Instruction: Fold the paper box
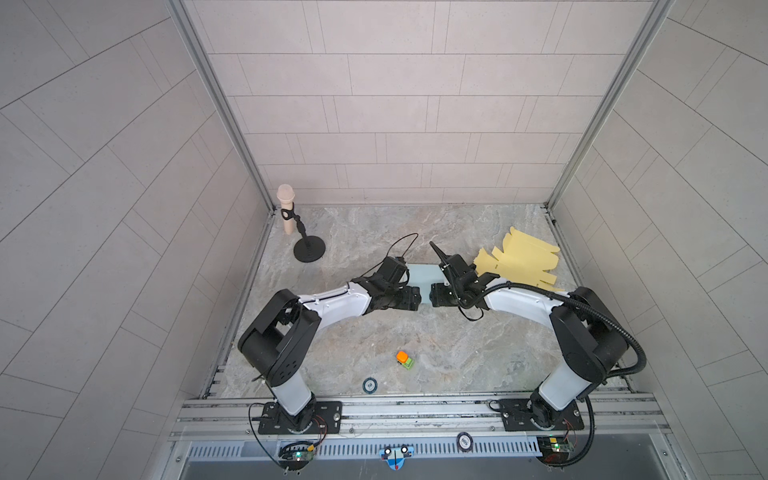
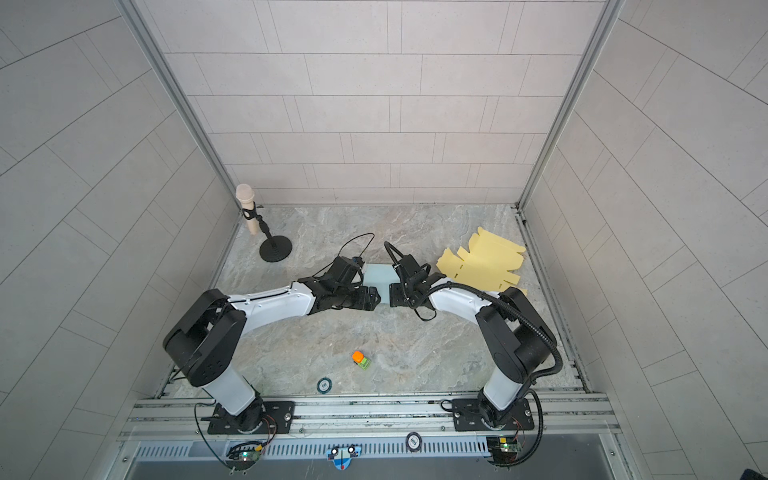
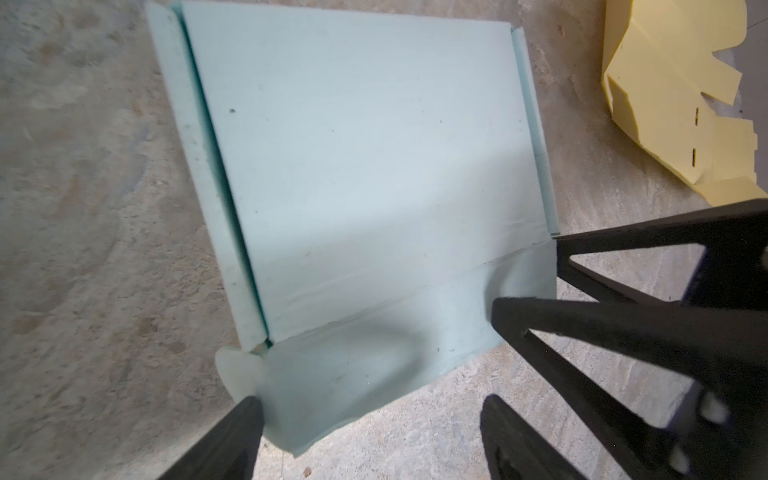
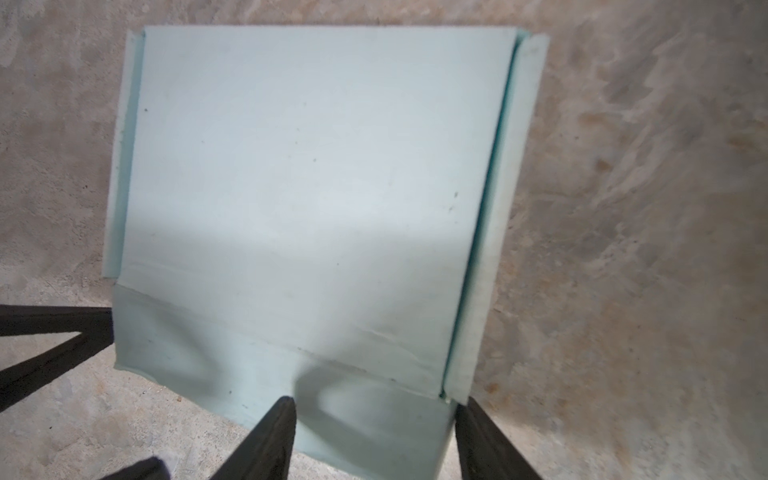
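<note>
1. The paper box is pale blue and partly folded. It lies on the marble table at the middle of both top views, between the two arms' heads, which hide much of it.
2. In the left wrist view the box fills the middle of the frame: a broad flat panel, a narrow side wall raised along each long edge, and a creased, dented flap across the lower part.
3. The left gripper is released, its jaws wide apart at the bottom of that frame; one finger touches the flap's lower-left corner by a small rounded tab; the other tip stands over bare table just beside the flap; it grasps nothing.
4. The right gripper is also released, its jaws apart at the bottom of the right wrist view; one fingertip rests on the flap, where the paper dimples; the other sits just beside the flap's right edge, at the end of a raised side wall; no clamp on the paper shows.
5. The two grippers nearly meet over the flap, and each one's fingers show in the other's wrist view.
6. Flat yellow box blanks lie right of the paper box, near it but apart.
7. At the table's upper left stands a microphone on a black stand; in the lower middle lie an orange-and-green toy and a round token, both well apart from the box.
</note>
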`<act>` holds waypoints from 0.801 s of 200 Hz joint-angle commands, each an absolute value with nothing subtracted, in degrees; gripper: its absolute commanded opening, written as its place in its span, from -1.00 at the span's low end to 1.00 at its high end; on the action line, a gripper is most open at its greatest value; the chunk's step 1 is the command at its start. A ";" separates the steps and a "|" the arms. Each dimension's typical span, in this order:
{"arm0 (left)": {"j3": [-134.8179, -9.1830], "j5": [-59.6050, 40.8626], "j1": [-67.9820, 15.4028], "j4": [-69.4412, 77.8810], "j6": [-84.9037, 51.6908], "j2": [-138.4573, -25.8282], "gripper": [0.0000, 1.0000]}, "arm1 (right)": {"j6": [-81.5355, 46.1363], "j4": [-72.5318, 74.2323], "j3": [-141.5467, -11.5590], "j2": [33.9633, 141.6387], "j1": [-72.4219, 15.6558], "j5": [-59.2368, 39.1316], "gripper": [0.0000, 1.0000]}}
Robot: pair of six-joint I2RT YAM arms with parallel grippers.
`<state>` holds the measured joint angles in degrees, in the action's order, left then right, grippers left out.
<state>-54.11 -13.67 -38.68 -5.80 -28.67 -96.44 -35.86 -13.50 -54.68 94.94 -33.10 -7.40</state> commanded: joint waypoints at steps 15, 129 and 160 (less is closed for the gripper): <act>-54.09 -14.48 -38.85 -3.71 -29.27 -97.56 0.71 | -37.29 -12.66 -53.93 95.79 -33.85 -7.90 0.29; -54.32 -14.11 -39.87 -3.98 -29.82 -96.73 0.70 | -37.38 -13.45 -54.64 94.48 -34.81 -6.77 0.29; -54.57 -13.71 -40.49 -4.65 -29.62 -96.22 0.71 | -37.45 -13.45 -54.54 94.39 -35.02 -7.01 0.28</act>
